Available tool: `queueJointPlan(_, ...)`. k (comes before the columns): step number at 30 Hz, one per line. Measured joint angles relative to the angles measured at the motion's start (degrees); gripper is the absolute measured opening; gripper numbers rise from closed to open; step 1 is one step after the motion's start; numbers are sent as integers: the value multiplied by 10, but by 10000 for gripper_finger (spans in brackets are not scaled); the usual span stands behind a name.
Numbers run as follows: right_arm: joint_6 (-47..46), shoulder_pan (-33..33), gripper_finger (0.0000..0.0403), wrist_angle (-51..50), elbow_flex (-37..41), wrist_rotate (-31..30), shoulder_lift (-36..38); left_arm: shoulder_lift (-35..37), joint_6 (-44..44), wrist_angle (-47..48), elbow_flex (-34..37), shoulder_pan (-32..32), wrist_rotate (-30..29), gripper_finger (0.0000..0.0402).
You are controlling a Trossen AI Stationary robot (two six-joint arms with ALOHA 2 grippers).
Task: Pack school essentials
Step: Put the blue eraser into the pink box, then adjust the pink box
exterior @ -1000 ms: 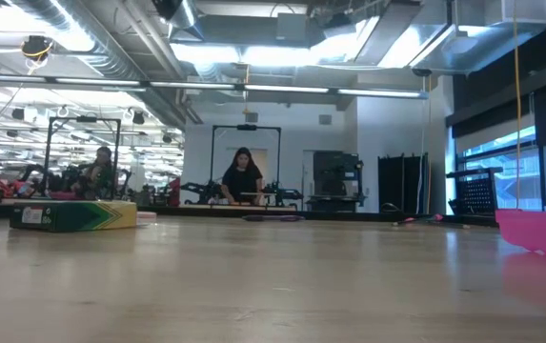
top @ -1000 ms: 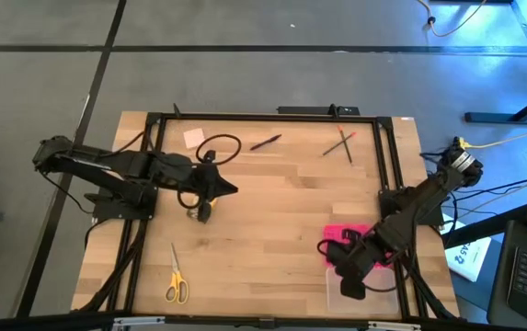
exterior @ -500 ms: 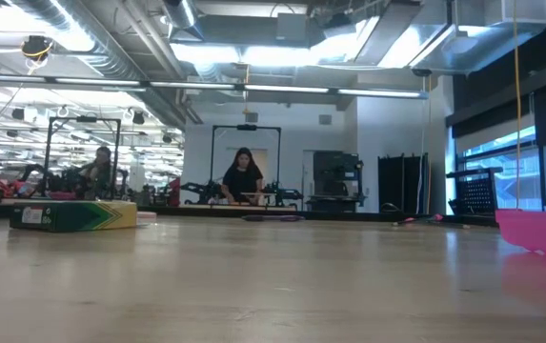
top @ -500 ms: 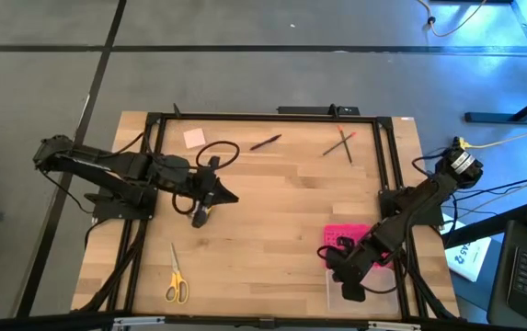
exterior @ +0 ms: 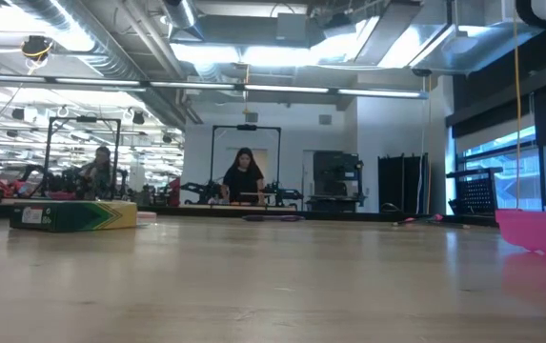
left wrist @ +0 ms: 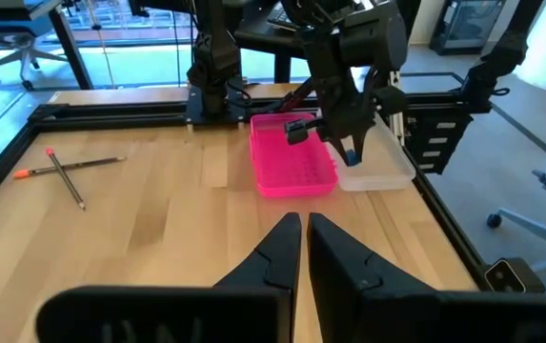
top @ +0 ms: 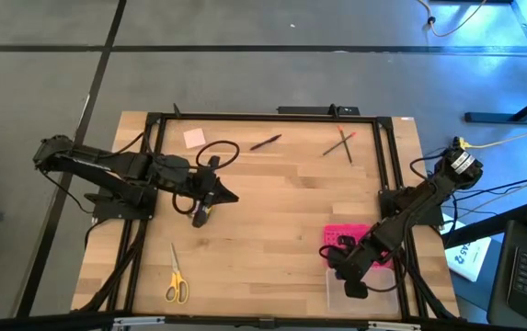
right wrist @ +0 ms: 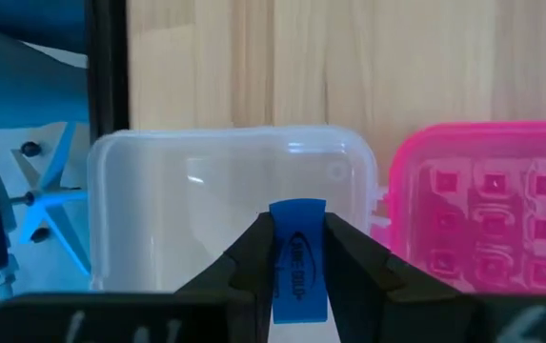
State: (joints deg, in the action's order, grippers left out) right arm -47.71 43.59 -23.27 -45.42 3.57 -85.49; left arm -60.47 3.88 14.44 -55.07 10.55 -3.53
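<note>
The left arm reaches in from the left edge of the counter, elbow bent, its left end effector (top: 229, 194) pointing toward the middle with the two dark fingers (left wrist: 282, 250) pressed nearly together on nothing. The right arm folds down from the right edge toward the near right corner, and its right end effector (right wrist: 297, 250) points downward, fingers pinched on a small blue eraser (right wrist: 297, 259).

No pincer shows here: a green-yellow crayon box (exterior: 72, 215) rests on the table (exterior: 273, 286), a pink lid (exterior: 539, 229) across from it.
</note>
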Motion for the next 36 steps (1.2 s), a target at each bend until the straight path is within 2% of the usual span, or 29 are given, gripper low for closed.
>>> queueJointPlan(26, -30, 0, 81, 4, 0, -19, -30, 0, 0, 0, 0, 0, 0, 18)
queueJointPlan(36, -30, 0, 137, 4, 0, -18, -32, 0, 0, 0, 0, 0, 0, 18)
